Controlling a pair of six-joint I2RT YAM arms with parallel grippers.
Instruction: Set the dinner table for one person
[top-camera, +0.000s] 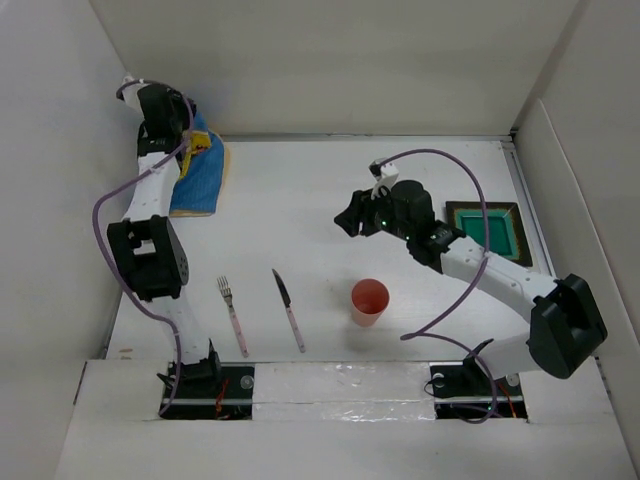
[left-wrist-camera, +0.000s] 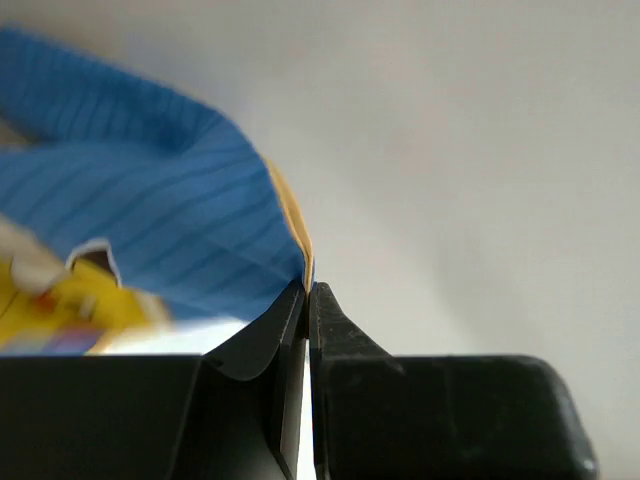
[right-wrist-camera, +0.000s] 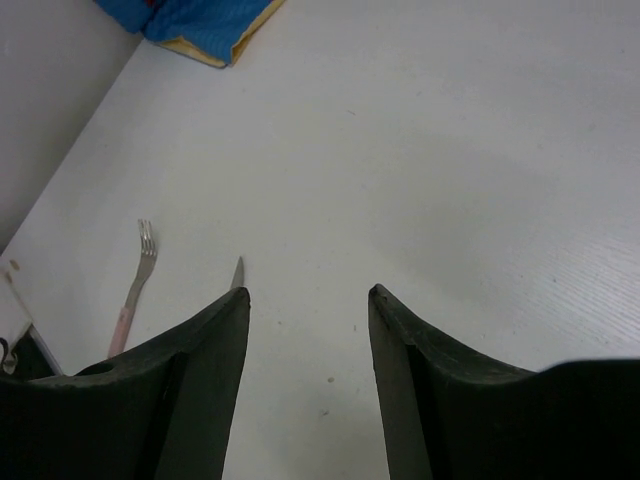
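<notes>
Table (top-camera: 300, 200), rigid and fixed, lies below both arms and offers no grip point, while the left fingers (left-wrist-camera: 303, 300) are clamped on the edge of a limp, light placemat (left-wrist-camera: 150, 220), judged likely to sag, and the right fingers (top-camera: 347, 220) hover wide apart, empty.

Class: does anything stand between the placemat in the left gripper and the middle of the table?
Nothing on the dinner table lies between the placemat and its middle; only the open right gripper hangs above there.

ribbed blue cloth placemat (left-wrist-camera: 150, 225), matte white tabletop (top-camera: 300, 200)
</notes>
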